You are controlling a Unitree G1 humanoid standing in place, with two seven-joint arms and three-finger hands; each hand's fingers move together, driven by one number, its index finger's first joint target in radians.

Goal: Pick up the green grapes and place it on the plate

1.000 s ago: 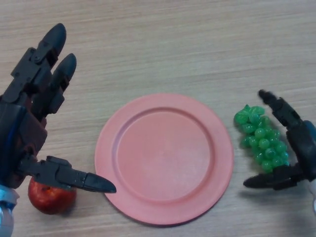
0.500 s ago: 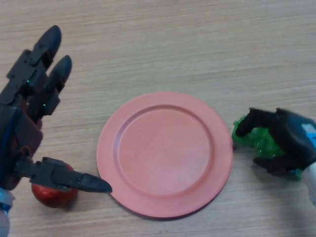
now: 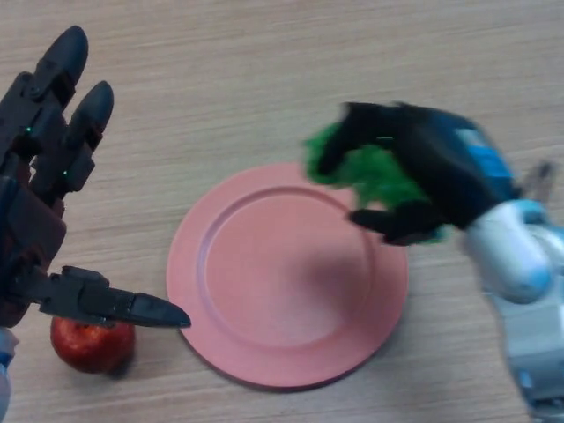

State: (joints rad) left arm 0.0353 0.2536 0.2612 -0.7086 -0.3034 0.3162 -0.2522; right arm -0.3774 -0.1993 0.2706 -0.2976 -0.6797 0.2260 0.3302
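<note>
My right hand (image 3: pixel 423 167) is shut on the green grapes (image 3: pixel 366 172) and holds the bunch in the air above the far right part of the pink plate (image 3: pixel 264 352). Its fingers and thumb wrap round the bunch and hide much of it. The plate lies in the middle of the wooden table and holds nothing. My left hand (image 3: pixel 40 229) is open at the left edge, fingers straight, its thumb reaching towards the plate's left rim.
A red apple (image 3: pixel 91 344) lies on the table at the lower left, just under my left thumb and left of the plate. The wooden table (image 3: pixel 264 79) stretches beyond the plate.
My right hand closed on the grapes at the plate's right side, lifted them off the table and moved left and up over the plate. The left hand barely shifted.
</note>
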